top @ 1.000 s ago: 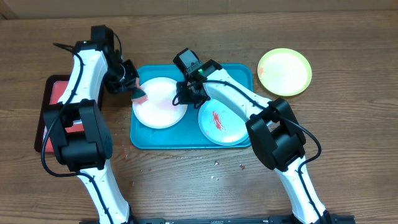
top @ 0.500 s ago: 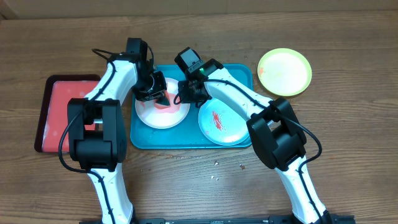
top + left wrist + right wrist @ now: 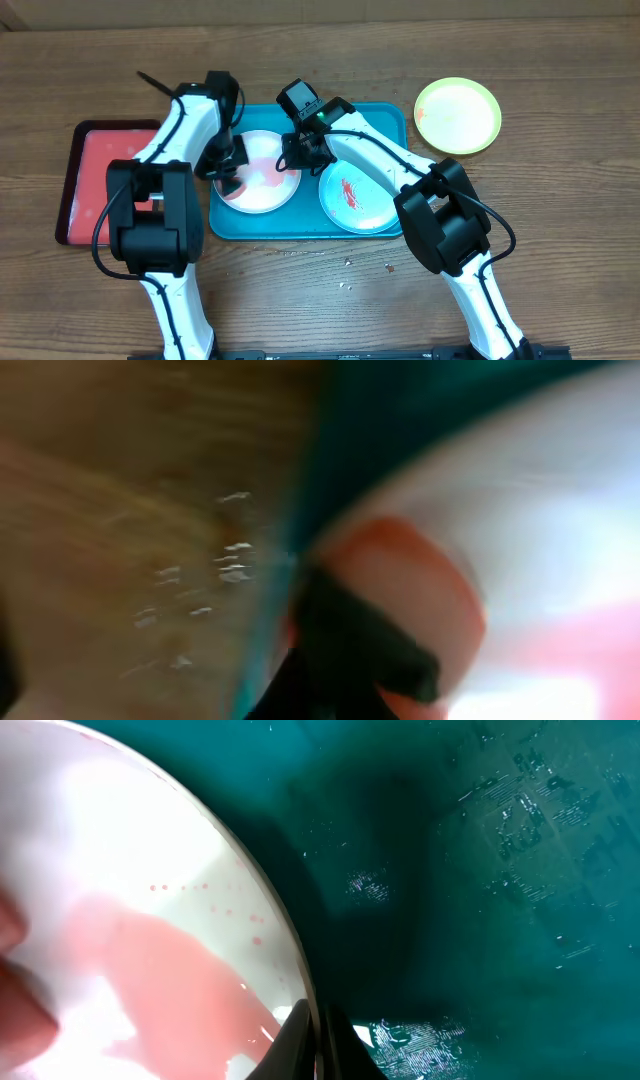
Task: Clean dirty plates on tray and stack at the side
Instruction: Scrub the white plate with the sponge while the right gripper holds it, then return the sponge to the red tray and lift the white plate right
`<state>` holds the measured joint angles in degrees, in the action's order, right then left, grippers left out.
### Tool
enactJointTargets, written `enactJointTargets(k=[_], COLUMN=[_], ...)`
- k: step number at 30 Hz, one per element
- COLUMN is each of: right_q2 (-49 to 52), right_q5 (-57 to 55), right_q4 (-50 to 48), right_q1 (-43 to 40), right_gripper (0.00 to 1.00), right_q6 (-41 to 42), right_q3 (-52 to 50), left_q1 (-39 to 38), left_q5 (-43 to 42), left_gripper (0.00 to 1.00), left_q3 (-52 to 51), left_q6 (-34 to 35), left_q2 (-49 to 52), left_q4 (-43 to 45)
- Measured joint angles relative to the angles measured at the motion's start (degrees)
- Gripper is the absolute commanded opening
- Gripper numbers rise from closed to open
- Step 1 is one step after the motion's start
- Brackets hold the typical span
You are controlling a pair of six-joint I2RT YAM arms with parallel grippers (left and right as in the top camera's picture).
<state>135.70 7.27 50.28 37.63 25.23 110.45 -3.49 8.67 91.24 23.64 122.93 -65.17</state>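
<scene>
From overhead, the tray (image 3: 395, 120) is seen in the middle of the table (image 3: 560, 200). Two plates lie in it. The white plate (image 3: 262, 185) is at its left side and is covered with a pink smear. The pale aqua plate (image 3: 365, 210) is at the right and carries a red streak. The yellow-green plate (image 3: 457, 115) is placed on the table, just beside the tray's far right corner. A red tray (image 3: 100, 170) is found well to the left. The left gripper (image 3: 228, 172) is lowered on the left edge of the white plate. The right gripper (image 3: 298, 155) is set at its right edge.

In the left wrist view, strongly blurred, a red-orange pad (image 3: 410, 585) is gripped by the closed dark finger (image 3: 350, 650) and pressed on the white plate (image 3: 540, 490).

In the right wrist view, the right gripper (image 3: 318, 1035) is closed on the rim of the white plate (image 3: 130, 850), with the tray (image 3: 480, 870) beneath.
</scene>
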Motion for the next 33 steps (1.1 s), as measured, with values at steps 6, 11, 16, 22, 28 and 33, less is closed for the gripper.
enactJointTargets(k=[6,11,16,22,28,33], right_q2=[0.0,0.0,-0.7,-6.0,-8.2,-8.2], right_q5=[0.0,-0.3,-4.0,-28.4,-53.2,-62.8], right_q4=[-1.8,-0.7,0.5,-2.4,-10.1,-15.2], right_q1=[0.3,0.0,0.5,6.4,15.3,19.2], right_gripper=[0.04,0.04,0.04,0.04,0.04,0.04], right_q6=[-1.0,-5.5,-13.2,-23.2,-42.0,-59.2], right_q3=[0.0,1.8,7.5,9.9,10.6,10.6], left_q1=[2.0,6.6,13.9,24.1,30.3,32.9], left_q5=[4.4,6.0,3.4,1.8,-0.6,-3.2], left_gripper=[0.04,0.04,0.04,0.04,0.04,0.04], left_q3=[9.6,16.3,17.2,17.0,14.2,14.1], left_q6=[3.1,5.5,6.3,5.8,5.8,5.8], left_q2=[0.9,-3.1,-10.4,-12.6,-12.5,-12.5], left_q4=[-6.9,-7.5,-7.4,-7.3,-5.6,-5.5])
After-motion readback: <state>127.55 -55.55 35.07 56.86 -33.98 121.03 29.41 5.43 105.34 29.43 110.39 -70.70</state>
